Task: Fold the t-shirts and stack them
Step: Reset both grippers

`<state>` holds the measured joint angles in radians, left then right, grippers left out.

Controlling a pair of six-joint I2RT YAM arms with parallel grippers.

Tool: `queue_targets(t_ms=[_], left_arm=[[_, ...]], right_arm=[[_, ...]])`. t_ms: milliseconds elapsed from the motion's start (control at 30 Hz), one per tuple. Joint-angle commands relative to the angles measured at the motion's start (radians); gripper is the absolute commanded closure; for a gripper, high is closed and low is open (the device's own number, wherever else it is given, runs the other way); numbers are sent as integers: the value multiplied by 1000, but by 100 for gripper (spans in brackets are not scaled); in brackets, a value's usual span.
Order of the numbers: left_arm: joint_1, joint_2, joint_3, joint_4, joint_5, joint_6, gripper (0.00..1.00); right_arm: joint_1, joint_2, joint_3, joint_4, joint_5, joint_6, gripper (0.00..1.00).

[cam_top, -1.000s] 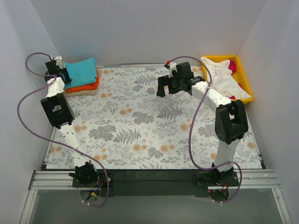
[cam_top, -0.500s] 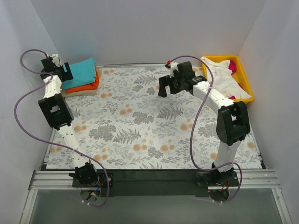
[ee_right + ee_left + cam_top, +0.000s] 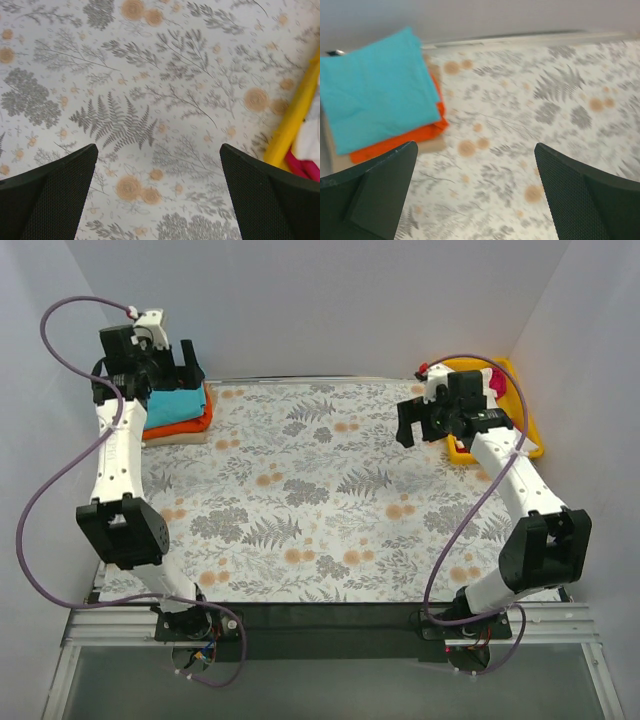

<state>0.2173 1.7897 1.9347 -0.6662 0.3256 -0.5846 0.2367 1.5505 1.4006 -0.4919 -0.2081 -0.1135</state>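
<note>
A folded stack of t-shirts lies at the far left corner, the teal one [image 3: 178, 400] [image 3: 375, 90] on top of the orange one [image 3: 185, 423] [image 3: 415, 136], with a pale layer [image 3: 434, 146] under both. My left gripper [image 3: 175, 368] [image 3: 476, 147] hangs open above the stack's right side, holding nothing. My right gripper [image 3: 417, 430] [image 3: 158, 148] is open over bare cloth just left of the yellow tray [image 3: 528, 425] [image 3: 295, 115]. In the tray show a magenta shirt [image 3: 497, 380] [image 3: 306, 169] and a bit of a white one [image 3: 312, 136].
The floral table cloth [image 3: 320, 500] covers the whole table between the stack and the tray. White walls close in on the left, back and right. The right arm lies across most of the tray in the top view.
The left gripper has opened and lifted up off the teal shirt. The right arm has swung right, from the table's middle back to beside the yellow tray.
</note>
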Motion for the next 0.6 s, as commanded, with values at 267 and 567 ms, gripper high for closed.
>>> queue_targets(t_ms=[267, 567], left_arm=[[-153, -358, -623, -24, 59, -73, 2], [-162, -552, -850, 11, 75, -92, 2]], right_arm=[[-177, -283, -297, -148, -54, -118, 2], [-180, -381, -420, -203, -117, -106, 2]])
